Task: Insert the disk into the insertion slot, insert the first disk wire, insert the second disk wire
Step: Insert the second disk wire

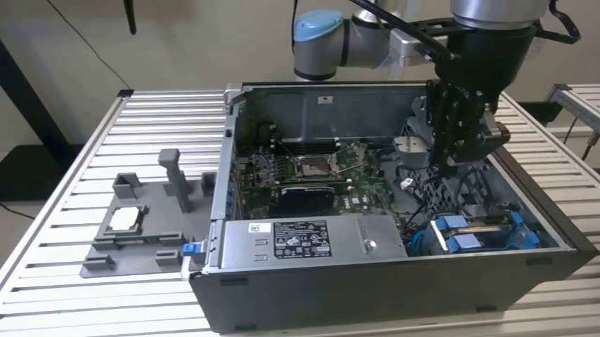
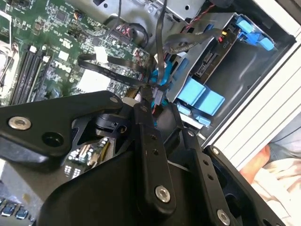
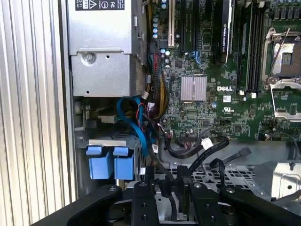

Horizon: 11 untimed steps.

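The disk, in its blue carrier, lies inside the insertion slot at the near right corner of the open computer case; its blue tabs show in both wrist views. My gripper hangs inside the case, above and behind the slot. Its fingers are part open near a disk wire, a thin blue and black cable. That blue cable curves beside the slot and does not reach my gripper. Which disk wire it is cannot be told.
A grey power-supply box fills the case's front, with the green motherboard behind it. Loose black cables lie near the gripper. A grey fixture sits on the slatted table at the exterior view's left. A person's arm is beside the case.
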Available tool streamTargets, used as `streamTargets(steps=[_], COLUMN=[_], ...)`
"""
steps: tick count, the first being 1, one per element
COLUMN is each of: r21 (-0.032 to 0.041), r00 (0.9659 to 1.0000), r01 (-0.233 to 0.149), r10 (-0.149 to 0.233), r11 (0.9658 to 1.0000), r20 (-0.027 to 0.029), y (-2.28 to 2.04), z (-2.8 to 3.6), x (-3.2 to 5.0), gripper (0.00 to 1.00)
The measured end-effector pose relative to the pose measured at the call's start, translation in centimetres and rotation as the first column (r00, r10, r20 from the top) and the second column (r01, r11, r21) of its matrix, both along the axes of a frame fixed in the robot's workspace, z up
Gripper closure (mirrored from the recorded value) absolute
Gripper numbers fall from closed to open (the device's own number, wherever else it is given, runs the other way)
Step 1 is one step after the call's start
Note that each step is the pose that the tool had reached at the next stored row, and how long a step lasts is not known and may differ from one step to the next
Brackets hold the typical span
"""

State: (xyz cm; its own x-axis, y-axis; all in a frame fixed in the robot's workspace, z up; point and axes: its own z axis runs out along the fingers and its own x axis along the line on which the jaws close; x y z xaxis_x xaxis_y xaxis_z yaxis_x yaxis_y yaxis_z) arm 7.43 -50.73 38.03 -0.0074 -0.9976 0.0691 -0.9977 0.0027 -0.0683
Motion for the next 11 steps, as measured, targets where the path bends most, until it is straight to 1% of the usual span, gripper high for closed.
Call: streamTargets(steps=[4, 6, 7, 8, 9, 11], r21=[-0.0016, -0.0017, -0.0016, -0.0016, -0.0015, -0.0016], r00=[1.0000, 1.0000, 1.0000, 1.0000, 1.0000, 1.0000], r01=[0.000, 0.000, 0.000, 0.000, 0.000, 0.000], r10=[0.000, 0.000, 0.000, 0.000, 0.000, 0.000], r11=[1.0000, 1.0000, 1.0000, 1.0000, 1.0000, 1.0000], r20=[0.0003, 0.0018, 0.0019, 0.0020, 0.0021, 0.0021], y=[0.04, 0.10, 0.10, 0.10, 0.10, 0.11], z=[-0.01, -0.01, -0.01, -0.01, -0.01, -0.01], x=[0.00, -0.01, 0.00, 0.00, 0.00, 0.00], gripper=[0.67, 0.67, 0.69, 0.69, 0.76, 0.76])
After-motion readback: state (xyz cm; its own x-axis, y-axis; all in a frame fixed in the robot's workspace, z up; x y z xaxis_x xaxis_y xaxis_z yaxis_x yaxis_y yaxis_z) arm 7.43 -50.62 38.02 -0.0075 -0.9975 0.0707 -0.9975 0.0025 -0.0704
